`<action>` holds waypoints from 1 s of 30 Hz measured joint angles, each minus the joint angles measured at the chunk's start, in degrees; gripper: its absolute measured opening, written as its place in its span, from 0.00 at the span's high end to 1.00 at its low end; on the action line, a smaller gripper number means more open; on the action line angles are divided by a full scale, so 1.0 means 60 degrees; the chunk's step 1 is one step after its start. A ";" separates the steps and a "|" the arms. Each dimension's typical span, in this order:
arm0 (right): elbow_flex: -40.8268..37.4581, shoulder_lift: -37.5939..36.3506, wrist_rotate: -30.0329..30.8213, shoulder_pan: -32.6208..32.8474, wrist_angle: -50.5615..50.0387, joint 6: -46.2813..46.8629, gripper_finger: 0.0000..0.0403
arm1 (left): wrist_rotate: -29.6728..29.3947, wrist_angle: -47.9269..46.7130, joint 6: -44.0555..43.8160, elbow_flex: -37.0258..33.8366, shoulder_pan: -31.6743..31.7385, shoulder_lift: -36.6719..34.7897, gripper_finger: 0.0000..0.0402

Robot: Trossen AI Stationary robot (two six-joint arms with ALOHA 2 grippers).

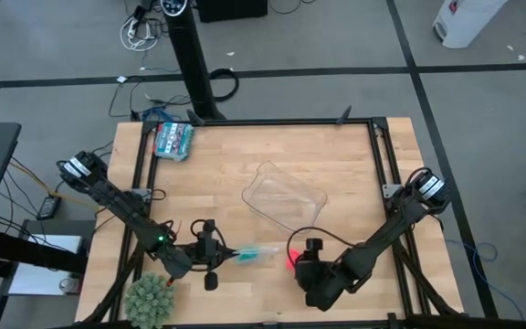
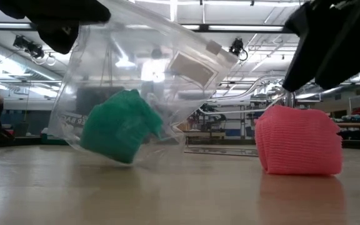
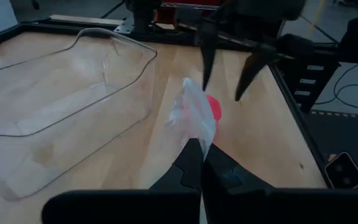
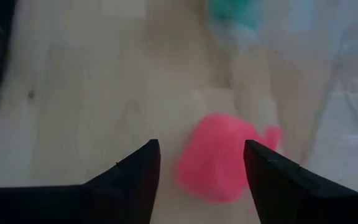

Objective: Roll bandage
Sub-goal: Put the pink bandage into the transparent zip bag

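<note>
The pink-red bandage [image 2: 299, 140] is a small chunky roll that rests on the wooden table, near the front edge, right of centre [image 1: 292, 260]. My right gripper [image 4: 201, 148] is open just above it, one finger on each side, and touches nothing; it also shows in the high view [image 1: 305, 252]. My left gripper [image 1: 219, 252] is shut on a clear plastic bag [image 2: 149, 69] with a teal roll [image 2: 120, 125] inside. The bag hangs to the left of the bandage. In the left wrist view the bandage [image 3: 214, 107] shows behind the bag [image 3: 194, 115]. My left gripper pinches the clear bag's near edge [image 3: 196, 142] between its two shut fingers. It comes level from the table's left side. The bag stands out tilted beyond the fingertips, with the teal roll low in it, close above the table or just touching it.
A clear plastic tray [image 1: 284, 196] lies in the middle of the table, behind both grippers. A blue-green package [image 1: 173, 139] lies at the far left corner. A spiky green plant [image 1: 149, 298] stands at the near left edge.
</note>
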 joint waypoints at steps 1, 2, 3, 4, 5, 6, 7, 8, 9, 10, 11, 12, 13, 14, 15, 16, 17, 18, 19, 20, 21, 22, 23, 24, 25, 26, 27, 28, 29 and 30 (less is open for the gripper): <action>-0.0025 0.0001 0.0056 0.0000 -0.0055 0.0253 0.44 | 0.0017 -0.0007 -0.0030 0.0000 0.0000 0.0000 1.00; -0.0036 0.0011 0.0137 0.0003 -0.0273 0.0514 0.44 | 0.0025 -0.0030 -0.0049 0.0000 0.0000 0.0000 1.00; -0.0061 0.0016 0.0248 0.0011 -0.0588 0.0768 0.43 | 0.0035 -0.0041 -0.0051 0.0000 0.0000 0.0000 1.00; -0.0065 0.0074 0.0291 0.0007 -0.0692 0.0959 0.42 | 0.0032 -0.0055 -0.0051 0.0000 0.0000 0.0000 1.00; -0.0062 0.0124 0.0306 0.0007 -0.0628 0.1103 0.41 | 0.0034 -0.0051 -0.0054 0.0000 0.0000 0.0000 1.00; -0.0065 0.0151 0.0292 0.0007 -0.0676 0.1213 0.40 | 0.0038 -0.0057 -0.0061 0.0000 0.0000 0.0000 1.00; -0.0069 0.0204 0.0292 0.0008 -0.0677 0.1287 0.39 | 0.0076 -0.0070 -0.0089 0.0000 0.0000 0.0000 1.00; -0.0062 0.0251 0.0305 -0.0010 -0.0589 0.1352 0.38 | 0.0102 -0.0080 -0.0112 0.0000 0.0000 0.0000 1.00; -0.0063 0.0287 0.0347 -0.0007 -0.0619 0.1374 0.37 | 0.0112 -0.0087 -0.0109 0.0000 0.0000 0.0000 1.00; -0.0072 0.0347 0.0402 -0.0007 -0.0672 0.1379 0.37 | 0.0122 -0.0085 -0.0110 0.0000 0.0000 0.0000 1.00; -0.0067 0.0419 0.0432 -0.0009 -0.0560 0.1410 0.36 | 0.0122 -0.0084 -0.0112 0.0000 0.0000 0.0000 1.00; -0.0065 0.0469 0.0426 -0.0011 -0.0505 0.1450 0.35 | 0.0127 -0.0091 -0.0110 0.0000 0.0000 0.0000 1.00; -0.0066 0.0551 0.0420 -0.0028 -0.0573 0.1510 0.34 | 0.0154 -0.0095 -0.0112 0.0000 0.0000 0.0000 1.00; -0.0065 0.0638 0.0410 -0.0072 -0.0492 0.1585 0.33 | 0.0190 -0.0095 -0.0112 0.0000 0.0000 0.0000 1.00; -0.0065 0.0728 0.0406 -0.0080 -0.0404 0.1628 0.32 | 0.0200 -0.0095 -0.0115 0.0000 0.0000 0.0000 1.00; -0.0065 0.0802 0.0405 -0.0080 -0.0410 0.1646 0.32 | 0.0225 -0.0103 -0.0117 0.0000 0.0000 0.0000 1.00; -0.0061 0.0885 0.0430 -0.0080 -0.0359 0.1651 0.31 | 0.0265 -0.0104 -0.0120 0.0000 0.0000 0.0000 1.00; -0.0054 0.0939 0.0464 -0.0080 -0.0310 0.1641 0.31 | 0.0290 -0.0109 -0.0120 0.0000 0.0000 0.0000 1.00; -0.0054 0.1025 0.0499 -0.0076 -0.0277 0.1619 0.30 | 0.0296 -0.0105 -0.0125 0.0000 0.0000 0.0000 1.00; -0.0054 0.1076 0.0528 -0.0080 -0.0230 0.1616 0.30 | 0.0296 -0.0104 -0.0127 0.0000 0.0000 0.0000 1.00; -0.0050 0.1152 0.0608 -0.0077 -0.0222 0.1607 0.30 | 0.0296 -0.0109 -0.0133 0.0000 0.0000 0.0000 1.00; -0.0050 0.1206 0.0661 -0.0080 -0.0225 0.1590 0.30 | 0.0296 -0.0107 -0.0136 0.0000 0.0000 0.0000 1.00; -0.0050 0.1293 0.0708 -0.0084 -0.0244 0.1586 0.31 | 0.0298 -0.0106 -0.0134 0.0000 0.0000 0.0000 1.00; -0.0050 0.1353 0.0745 -0.0094 -0.0244 0.1576 0.31 | 0.0297 -0.0109 -0.0135 0.0000 0.0000 0.0000 1.00; -0.0079 0.1385 0.0751 -0.0112 -0.0305 0.1567 0.32 | 0.0295 -0.0109 -0.0134 0.0000 0.0000 0.0000 1.00; -0.0141 0.1388 0.0762 -0.0140 -0.0325 0.1568 0.32 | 0.0298 -0.0115 -0.0134 0.0000 0.0000 0.0000 1.00; -0.0210 0.1384 0.0777 -0.0172 -0.0275 0.1588 0.33 | 0.0303 -0.0138 -0.0134 0.0000 0.0000 0.0000 1.00; -0.0262 0.1384 0.0830 -0.0191 -0.0250 0.1620 0.34 | 0.0327 -0.0147 -0.0138 0.0000 0.0000 0.0000 1.00; -0.0294 0.1384 0.0926 -0.0193 -0.0287 0.1635 0.35 | 0.0346 -0.0167 -0.0184 0.0000 0.0000 0.0000 1.00; -0.0302 0.1384 0.1006 -0.0197 -0.0332 0.1622 0.37 | 0.0385 -0.0185 -0.0259 0.0000 0.0000 0.0000 1.00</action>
